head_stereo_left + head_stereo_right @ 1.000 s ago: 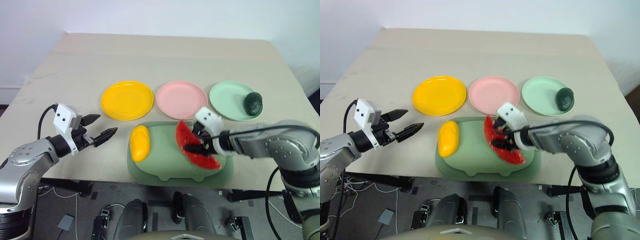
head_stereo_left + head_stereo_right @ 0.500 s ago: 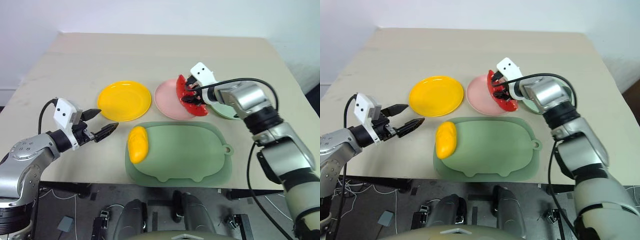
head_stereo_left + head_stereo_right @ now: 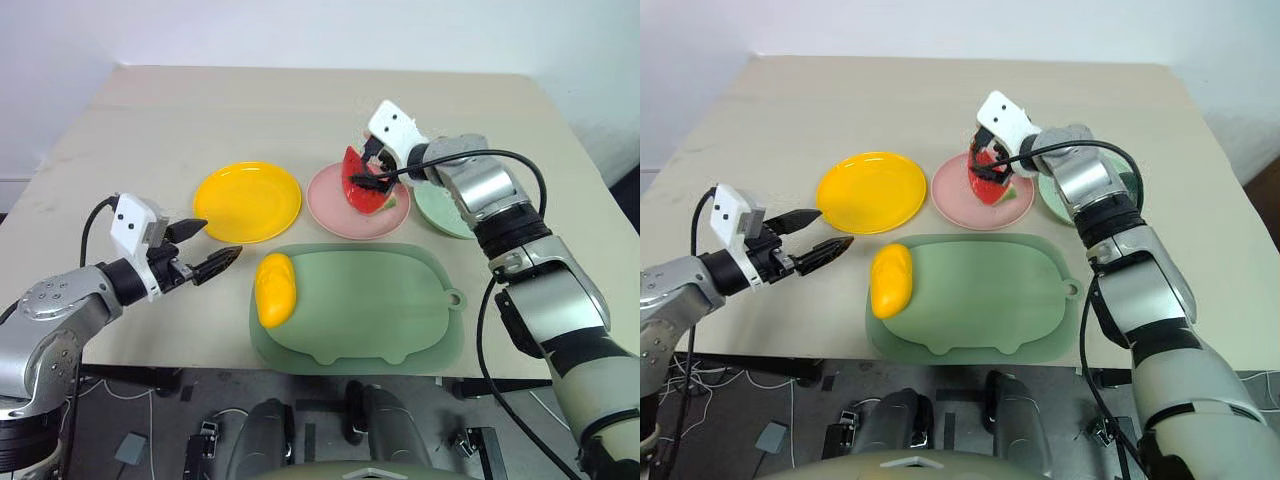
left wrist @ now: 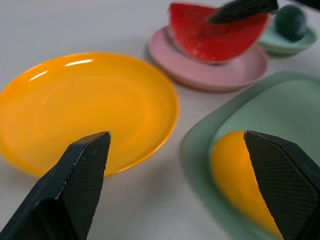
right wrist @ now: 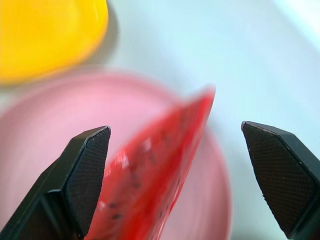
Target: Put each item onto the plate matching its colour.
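Observation:
The red watermelon wedge (image 3: 364,190) stands on edge on the pink plate (image 3: 335,208). My right gripper (image 3: 368,168) is open around it, one finger on each side, and the right wrist view shows the wedge (image 5: 150,170) loose between the wide-apart fingers. On the pale green tray (image 3: 380,310) lies the yellow-orange mango (image 3: 275,288), at its left end. The yellow plate (image 3: 248,200) is bare. My left gripper (image 3: 215,240) hovers open near that plate's front-left, holding nothing. The dark green avocado (image 4: 291,20) sits on the mint green plate (image 3: 440,212), which my right arm partly hides.
The three plates stand in a row across the middle of the beige table (image 3: 300,110), with the tray in front of them near the front edge. Bare tabletop stretches behind the plates and to the left.
My right gripper has carried the watermelon wedge from the tray up to the pink plate and has opened, leaving it standing there. The left gripper has barely shifted.

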